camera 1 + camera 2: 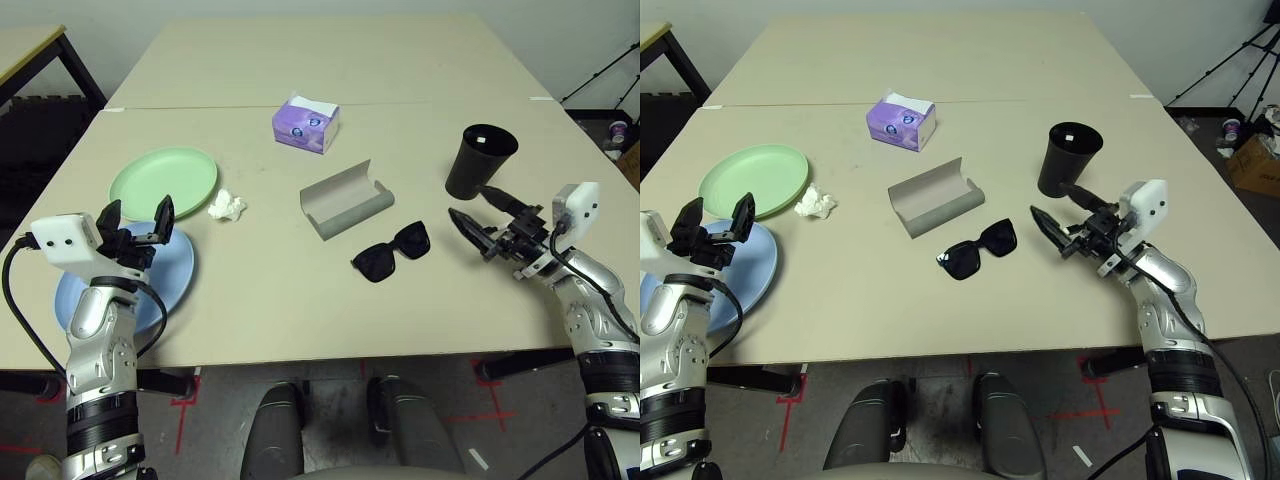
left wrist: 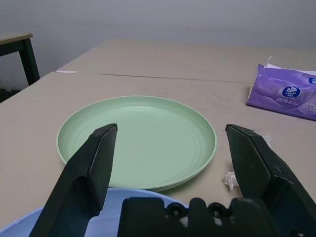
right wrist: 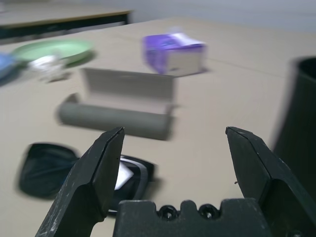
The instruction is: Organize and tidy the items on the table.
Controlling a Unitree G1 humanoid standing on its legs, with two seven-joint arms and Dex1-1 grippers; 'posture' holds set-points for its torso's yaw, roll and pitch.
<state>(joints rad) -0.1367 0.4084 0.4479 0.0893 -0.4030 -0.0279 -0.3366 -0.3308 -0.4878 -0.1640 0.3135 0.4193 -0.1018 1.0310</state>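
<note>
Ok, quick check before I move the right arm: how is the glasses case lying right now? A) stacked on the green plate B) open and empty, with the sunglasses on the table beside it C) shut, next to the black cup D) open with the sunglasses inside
B: the grey glasses case lies with its lid up and nothing inside, and the black sunglasses sit on the table just in front of it.

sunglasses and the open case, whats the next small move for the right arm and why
Probably ease the right end effector left and down toward the black sunglasses. Its fingers are open and empty, aimed that way, with a gap of bare table between. The grey glasses case lies open just beyond the sunglasses, so gripping them seems the likely step before putting them in.
</note>
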